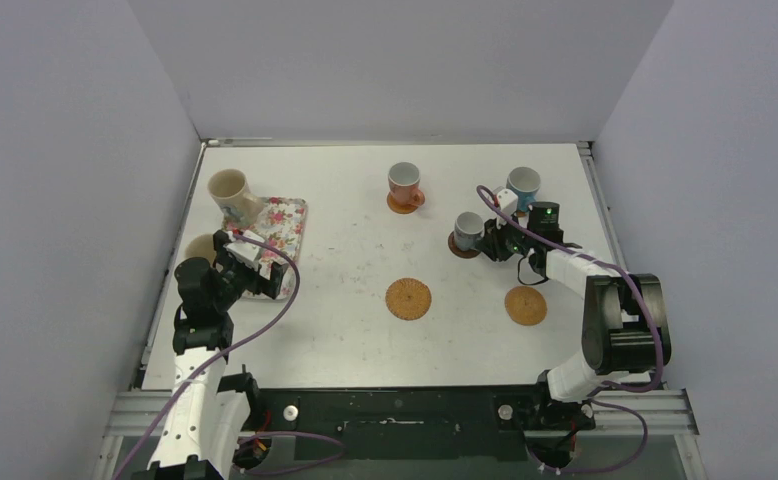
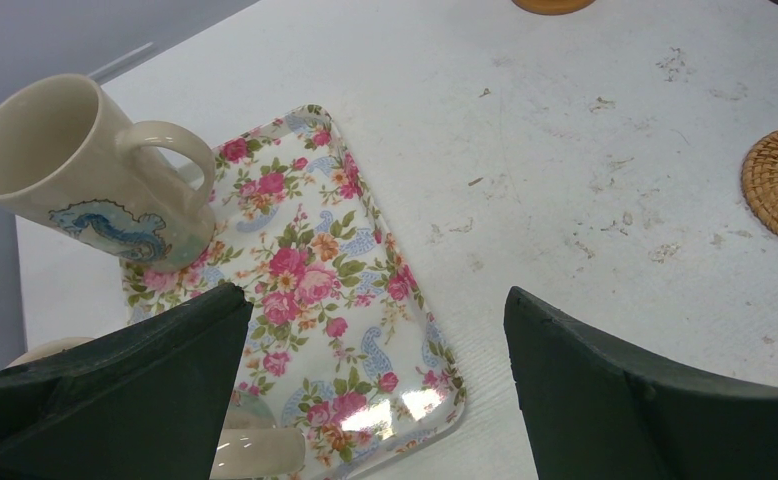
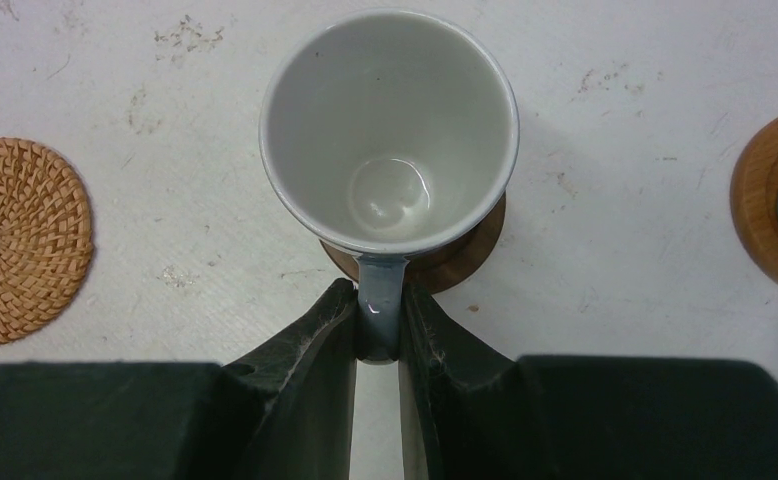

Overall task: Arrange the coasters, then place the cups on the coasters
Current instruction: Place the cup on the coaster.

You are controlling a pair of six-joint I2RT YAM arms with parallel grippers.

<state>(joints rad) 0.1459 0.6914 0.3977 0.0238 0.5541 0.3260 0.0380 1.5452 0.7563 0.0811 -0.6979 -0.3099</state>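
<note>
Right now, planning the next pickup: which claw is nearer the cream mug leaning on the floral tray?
Left. The left claw hovers over the tray, near the cream mug; the right claw, far across, grips the grey mug's handle.

A tray (image 1: 283, 225) lies at the surface's (image 1: 345, 340) left, a tilted mug (image 1: 230, 190) on its far corner. Behind centre a middle mug (image 1: 403, 180) stands on a coaster (image 1: 402, 206); rightward, a nearer mug (image 1: 468, 228) and farther mug (image 1: 523, 184) likewise. In front lie a bare coaster (image 1: 408, 298) and, right of it, another coaster (image 1: 526, 305).
</note>
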